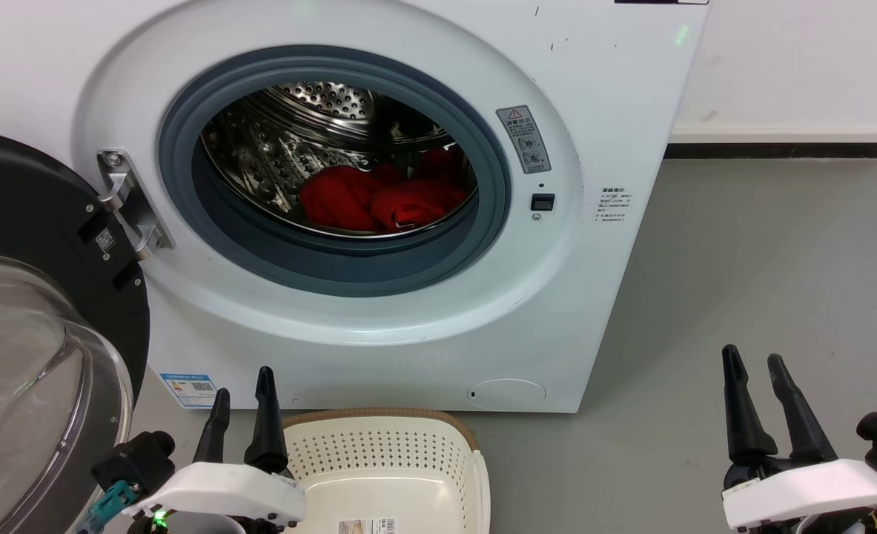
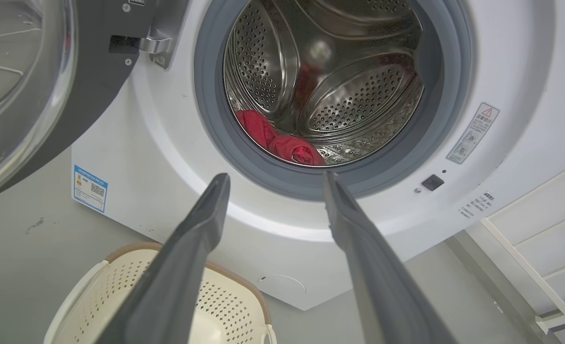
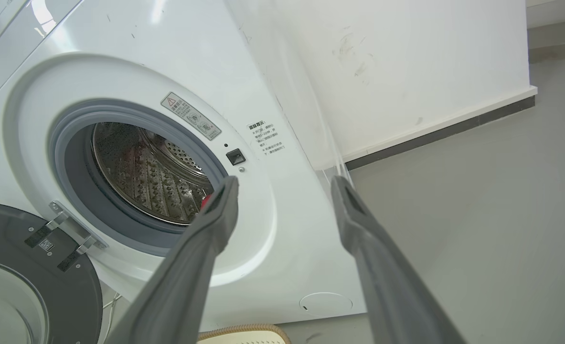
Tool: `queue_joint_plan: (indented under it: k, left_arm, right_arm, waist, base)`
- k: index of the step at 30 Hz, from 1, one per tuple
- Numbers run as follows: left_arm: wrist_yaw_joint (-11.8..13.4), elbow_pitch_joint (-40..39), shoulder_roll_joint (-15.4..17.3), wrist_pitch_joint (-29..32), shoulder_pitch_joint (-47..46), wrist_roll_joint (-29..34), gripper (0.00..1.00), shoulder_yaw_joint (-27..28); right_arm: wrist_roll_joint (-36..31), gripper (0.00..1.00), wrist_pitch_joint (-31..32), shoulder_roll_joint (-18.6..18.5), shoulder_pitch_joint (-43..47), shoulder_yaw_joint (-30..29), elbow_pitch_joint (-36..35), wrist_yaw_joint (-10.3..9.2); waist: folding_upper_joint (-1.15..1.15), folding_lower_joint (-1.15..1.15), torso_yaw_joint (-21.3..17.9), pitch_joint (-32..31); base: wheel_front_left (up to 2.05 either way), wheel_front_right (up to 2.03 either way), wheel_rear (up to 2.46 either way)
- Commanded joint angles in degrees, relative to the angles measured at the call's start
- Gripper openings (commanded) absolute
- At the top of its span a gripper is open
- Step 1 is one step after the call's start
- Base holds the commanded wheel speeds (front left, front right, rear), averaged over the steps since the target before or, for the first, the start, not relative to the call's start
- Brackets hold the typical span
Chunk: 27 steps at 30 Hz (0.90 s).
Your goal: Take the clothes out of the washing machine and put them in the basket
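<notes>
Grey floor (image 1: 764, 282), white wall (image 1: 794, 67). The washing machine (image 1: 616, 89) stands open, red clothes (image 1: 379, 200) in drum (image 1: 275, 148); basket (image 1: 379, 445) before it. Both left gripper (image 1: 243, 384) and right gripper (image 1: 752, 354) spread, empty.

washing machine (image 1: 408, 348) 1 | basket (image 1: 379, 413) 1 | left gripper (image 1: 243, 382) + right gripper (image 1: 752, 355) 2 | clothes heap (image 1: 379, 199) 1

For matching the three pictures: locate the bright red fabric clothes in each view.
Head view: red fabric clothes at centre, low in the steel drum.
Left wrist view: clothes at centre, at the drum's bottom.
Right wrist view: a red sliver left of centre.
Shared landmark: grey rubber ring.
</notes>
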Motion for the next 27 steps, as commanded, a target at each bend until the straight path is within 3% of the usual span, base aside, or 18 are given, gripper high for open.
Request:
queue_joint_plan:
  k: [1,27]
  left_arm:
    - [0.4,-1.1,0.2,-0.7,-0.1,2.1,1.00,-0.2]
    - [2.4,-2.5,0.2,-4.7,2.2,17.0,1.00,-2.1]
  right_arm:
    - [-2.3,1.00,-0.7,-0.3,0.2,0.1,-1.3,0.00]
    - [-19.7,1.00,-4.6,-0.3,2.7,0.4,-4.2,0.00]
  waist:
    - [0.00,0.00,0.0,0.0]
    - [0.00,0.00,-0.1,-0.1]
  base:
    - [0.00,0.00,0.00]
    - [0.00,0.00,0.00]
